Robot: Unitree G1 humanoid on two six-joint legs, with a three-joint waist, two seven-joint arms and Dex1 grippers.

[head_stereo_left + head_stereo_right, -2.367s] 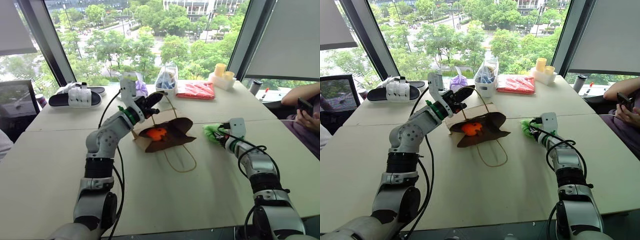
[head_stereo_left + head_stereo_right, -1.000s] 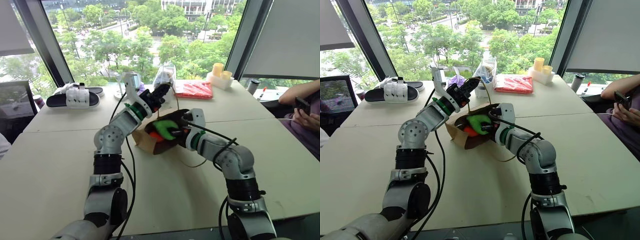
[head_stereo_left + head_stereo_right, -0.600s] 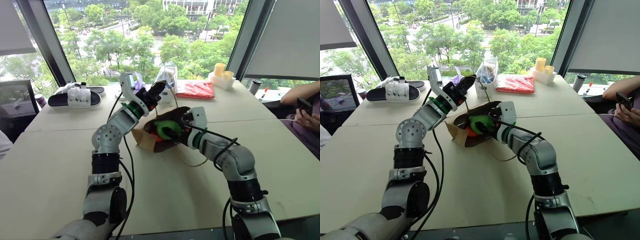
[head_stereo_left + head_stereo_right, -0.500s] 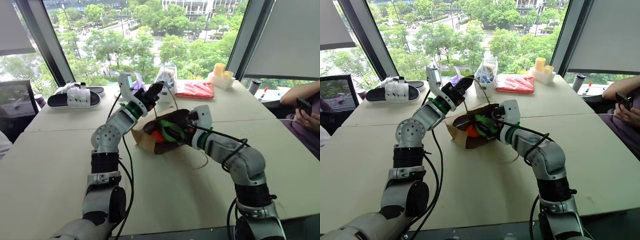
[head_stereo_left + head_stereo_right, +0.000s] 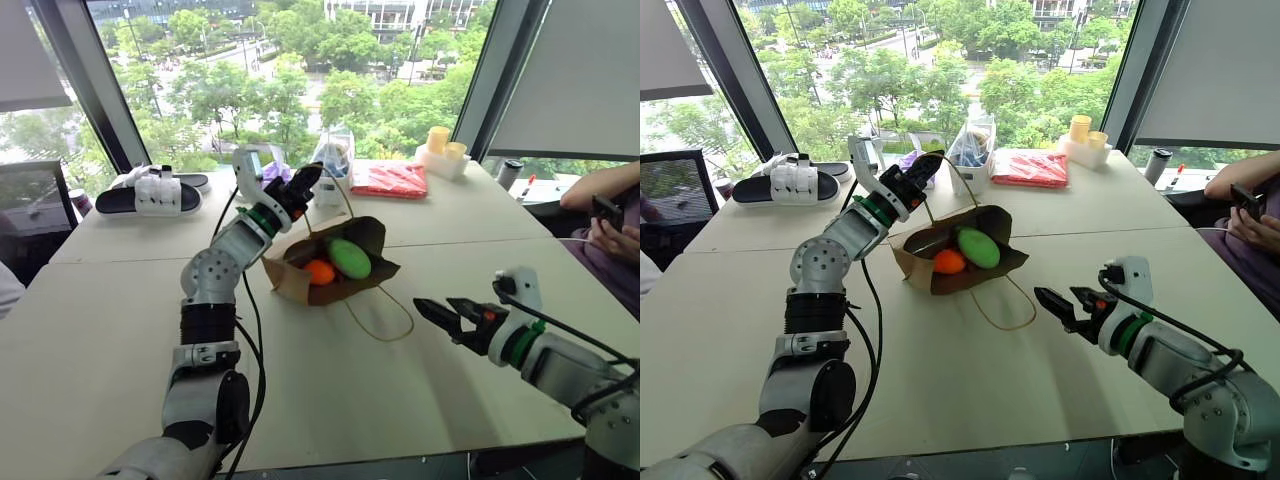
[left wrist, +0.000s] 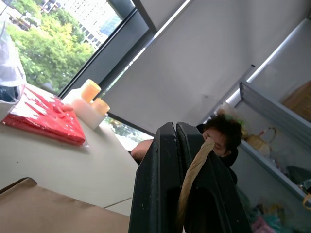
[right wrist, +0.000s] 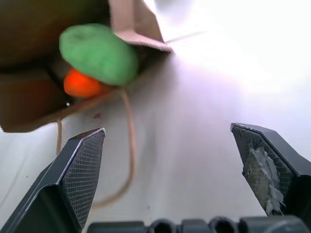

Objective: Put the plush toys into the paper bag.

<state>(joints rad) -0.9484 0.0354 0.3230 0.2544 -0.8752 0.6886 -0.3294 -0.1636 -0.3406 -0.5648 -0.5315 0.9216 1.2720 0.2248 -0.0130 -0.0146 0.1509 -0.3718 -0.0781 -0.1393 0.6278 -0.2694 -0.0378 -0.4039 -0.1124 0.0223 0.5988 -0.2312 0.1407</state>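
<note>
Left eye view: soft, light toys (image 5: pixel 340 262) sit in the limp bag (image 5: pixel 290 283); left pincer (image 5: pixel 300 187) pinches its handle (image 6: pixel 193 180), right pincer (image 5: pixel 447 317) released.

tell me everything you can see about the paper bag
The paper bag is plain brown kraft paper, crumpled, lying on the pale table with its dark mouth facing the robot. The green plush and the orange plush sit in that mouth. One thin tan twine handle is pinched in the shut left gripper, lifting the upper edge; the other handle loops loose on the table.
</note>
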